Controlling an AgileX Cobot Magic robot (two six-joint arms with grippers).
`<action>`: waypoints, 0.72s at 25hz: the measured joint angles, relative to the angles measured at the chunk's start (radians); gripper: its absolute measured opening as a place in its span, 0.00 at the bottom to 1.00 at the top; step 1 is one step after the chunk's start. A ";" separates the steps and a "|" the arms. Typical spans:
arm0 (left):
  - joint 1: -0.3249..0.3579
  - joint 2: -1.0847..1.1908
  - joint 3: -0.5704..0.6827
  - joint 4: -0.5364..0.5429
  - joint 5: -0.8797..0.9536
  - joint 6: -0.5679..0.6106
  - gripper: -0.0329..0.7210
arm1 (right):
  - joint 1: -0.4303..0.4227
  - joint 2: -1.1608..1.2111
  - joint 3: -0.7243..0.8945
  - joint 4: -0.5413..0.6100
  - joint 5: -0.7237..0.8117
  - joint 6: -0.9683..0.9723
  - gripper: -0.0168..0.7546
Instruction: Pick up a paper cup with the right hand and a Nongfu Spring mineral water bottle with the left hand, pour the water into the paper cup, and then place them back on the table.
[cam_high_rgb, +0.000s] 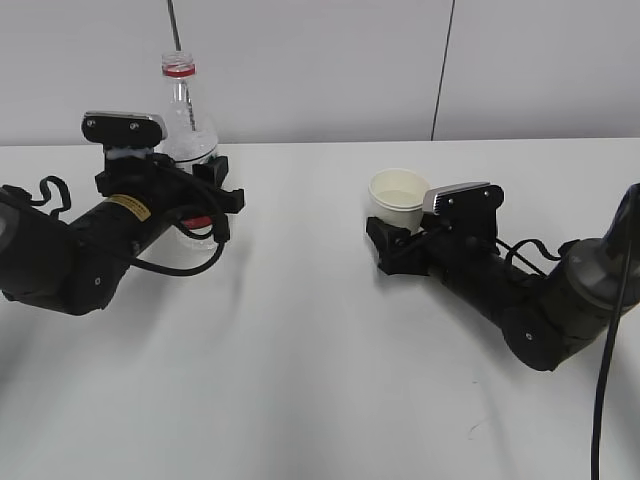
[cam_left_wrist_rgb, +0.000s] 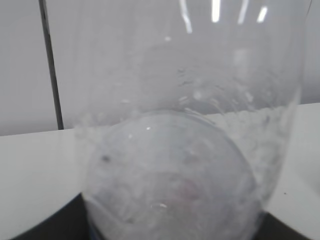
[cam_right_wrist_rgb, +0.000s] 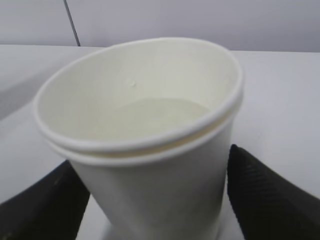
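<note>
The Nongfu Spring mineral water bottle (cam_high_rgb: 187, 112) stands upright at the back left, clear with a red neck ring and no cap. My left gripper (cam_high_rgb: 203, 188) is shut on its lower body, and the bottle (cam_left_wrist_rgb: 175, 150) fills the left wrist view. The paper cup (cam_high_rgb: 398, 198) stands on the table (cam_high_rgb: 300, 350) right of centre, holding a little water (cam_right_wrist_rgb: 160, 112). The right gripper (cam_high_rgb: 392, 243) brackets the cup (cam_right_wrist_rgb: 150, 165) low down. Its fingers (cam_right_wrist_rgb: 265, 200) stand slightly off the cup wall, so it is open.
A white wall with a dark vertical seam (cam_high_rgb: 440, 70) runs behind the table. The right arm's black cable (cam_high_rgb: 610, 330) hangs at the far right edge. Both arms lie low over the tabletop.
</note>
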 joint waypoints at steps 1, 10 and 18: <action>0.000 0.000 0.000 0.000 0.000 0.000 0.48 | 0.000 0.000 0.000 0.000 -0.002 0.002 0.84; 0.000 0.000 0.000 0.001 0.000 0.000 0.48 | 0.000 -0.006 0.040 0.002 -0.022 0.004 0.84; 0.000 0.000 0.000 0.002 0.000 0.000 0.48 | 0.000 -0.081 0.152 0.002 -0.024 0.004 0.84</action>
